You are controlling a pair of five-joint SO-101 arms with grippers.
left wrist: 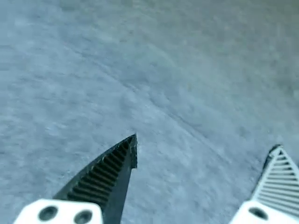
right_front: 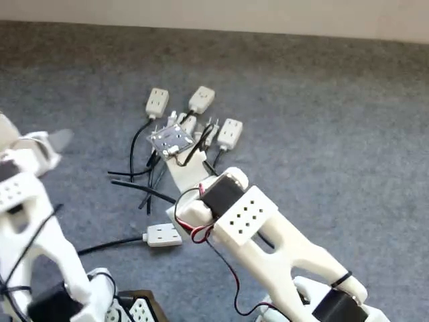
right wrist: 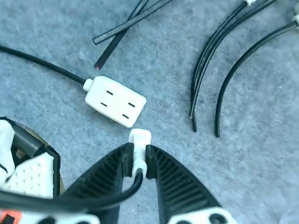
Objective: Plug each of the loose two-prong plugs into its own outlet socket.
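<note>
The right jaws were clamped on a white plug [right wrist: 139, 138], low in the middle of the frame, holding it just beside the socket [right wrist: 115, 101], I think to line it up and push it in. The left jaws hung apart over the grey surface [left wrist: 140, 70].

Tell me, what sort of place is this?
Likely a robot practice bench, not a home: a white jointed arm over a grey felt-like mat, short cut-off cords, a loose outlet socket, and the right claw pinching a small white plug.
</note>
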